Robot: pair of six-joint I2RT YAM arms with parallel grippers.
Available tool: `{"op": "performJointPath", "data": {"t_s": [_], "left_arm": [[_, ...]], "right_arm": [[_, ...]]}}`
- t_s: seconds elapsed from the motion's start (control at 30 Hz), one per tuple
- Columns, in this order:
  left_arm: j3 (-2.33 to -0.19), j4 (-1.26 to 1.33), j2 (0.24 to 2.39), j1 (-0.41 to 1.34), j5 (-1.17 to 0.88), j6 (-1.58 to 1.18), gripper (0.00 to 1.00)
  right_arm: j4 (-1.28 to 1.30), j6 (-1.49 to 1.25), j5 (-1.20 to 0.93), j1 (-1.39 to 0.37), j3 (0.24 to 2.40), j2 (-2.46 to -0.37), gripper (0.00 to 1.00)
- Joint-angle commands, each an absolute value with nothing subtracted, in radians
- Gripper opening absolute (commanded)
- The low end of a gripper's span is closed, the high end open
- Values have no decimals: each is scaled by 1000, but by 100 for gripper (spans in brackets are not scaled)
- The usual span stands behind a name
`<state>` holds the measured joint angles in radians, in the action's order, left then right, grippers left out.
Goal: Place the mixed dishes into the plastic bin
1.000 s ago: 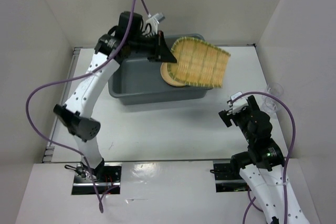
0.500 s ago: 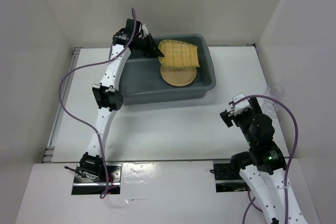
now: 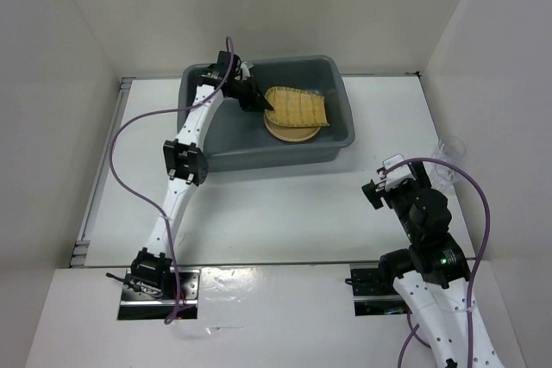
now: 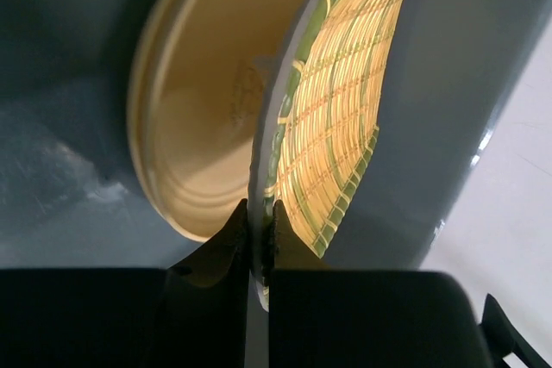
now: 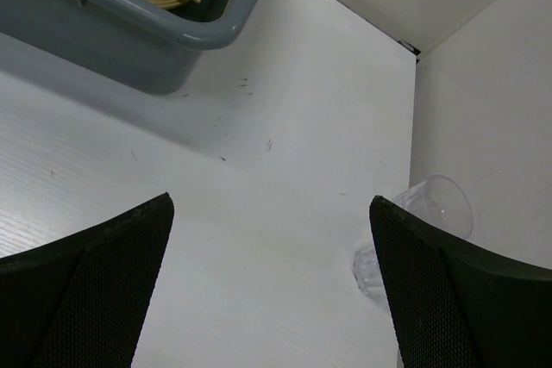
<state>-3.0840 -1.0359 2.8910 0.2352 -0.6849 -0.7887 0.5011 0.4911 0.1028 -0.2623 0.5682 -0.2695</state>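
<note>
The tan woven tray (image 3: 297,108) (image 4: 341,127) is pinched by its edge in my left gripper (image 3: 257,101) (image 4: 260,221), which is shut on it. The tray hangs tilted inside the dark grey plastic bin (image 3: 341,140) (image 4: 457,58), just over a yellow-orange plate (image 3: 289,132) (image 4: 198,109) lying on the bin floor. My right gripper (image 3: 385,180) (image 5: 269,204) hovers open over the table at the right, holding nothing. A clear glass cup (image 3: 449,147) (image 5: 435,204) lies by the right wall, just beyond the right finger.
White walls enclose the table on the left, back and right. The bin's near right corner (image 5: 216,36) shows at the top of the right wrist view, with bare white tabletop (image 3: 276,204) between it and the arm bases.
My left arm has carried the tray from high above the table down into the bin, over the plate. The right arm has stayed still.
</note>
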Motion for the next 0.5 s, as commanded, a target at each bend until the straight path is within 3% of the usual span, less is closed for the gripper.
{"op": "performJointPath", "data": {"t_s": [0.0,0.2,0.23,0.3,0.33,0.37,0.47], "left_arm": [[-3139,-974,2913,236,-750,-799,0],[-3139,-974,2944,236,-741,-790,2],[-3139,-974,2944,236,-741,-790,15],[-3139,-985,2944,236,-729,-790,58],[-3139,-997,2944,236,-720,-778,88],[-3139,-1006,2924,236,-683,-763,99],[-3139,-1043,2802,216,-491,-711,99]], "right_arm": [[440,479,121,-273,568,-259,99],[440,479,103,-273,568,-259,99],[440,479,103,-273,568,-259,99],[440,479,103,-273,568,-259,99],[440,479,103,-273,568,-259,99],[440,479,103,-273,568,-268,99],[440,479,112,-273,568,-278,99]]}}
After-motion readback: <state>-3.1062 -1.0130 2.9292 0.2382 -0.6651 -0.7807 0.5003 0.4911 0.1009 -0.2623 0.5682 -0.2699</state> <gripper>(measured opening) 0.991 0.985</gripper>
